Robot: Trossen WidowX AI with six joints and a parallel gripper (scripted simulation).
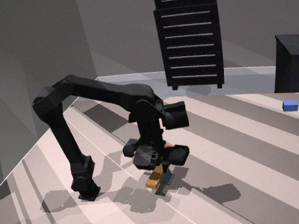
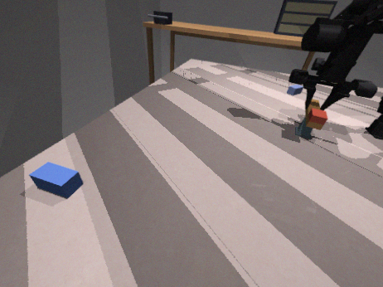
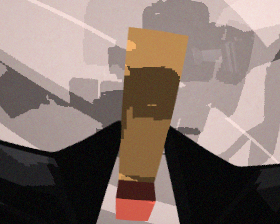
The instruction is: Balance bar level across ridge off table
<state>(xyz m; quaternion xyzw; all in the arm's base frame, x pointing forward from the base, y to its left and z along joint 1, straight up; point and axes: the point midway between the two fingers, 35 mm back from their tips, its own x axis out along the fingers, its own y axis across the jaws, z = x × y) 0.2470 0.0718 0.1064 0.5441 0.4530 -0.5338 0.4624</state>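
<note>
One long, narrow, orange-tan bar (image 1: 152, 182) (image 2: 317, 125) (image 3: 150, 95) is over the striped table top (image 1: 207, 166) (image 2: 186, 187) (image 3: 30, 115), near the foot of the arm. It has straight edges and flat faces, with patches of dark shadow across its upper side. A single red block (image 1: 169, 146) (image 2: 317, 115) (image 3: 135, 210) sits at one end; the other end is plain.

The black two-fingered gripper (image 1: 163, 166) (image 2: 315, 106) (image 3: 143, 128) is clenched on the bar, one finger on each side, nearer the red end than the plain one. Under the bar is one teal-grey ridge (image 1: 168, 178) (image 2: 303, 130) with a flared foot on the table top. The bar seems to lie across it, though the fingers and shadows make contact and exact level hard to judge.

One black jointed arm (image 1: 103, 89) (image 2: 348, 46) reaches down to the bar. Farther out, the exterior view shows two blue rectangular blocks: a large-looking near one (image 2: 55, 180) and a far one (image 2: 294, 89), both well apart from the bar. Beyond stands one brown wooden bench (image 2: 232, 32). The top view shows one tall black drawer cabinet (image 1: 191, 62).
</note>
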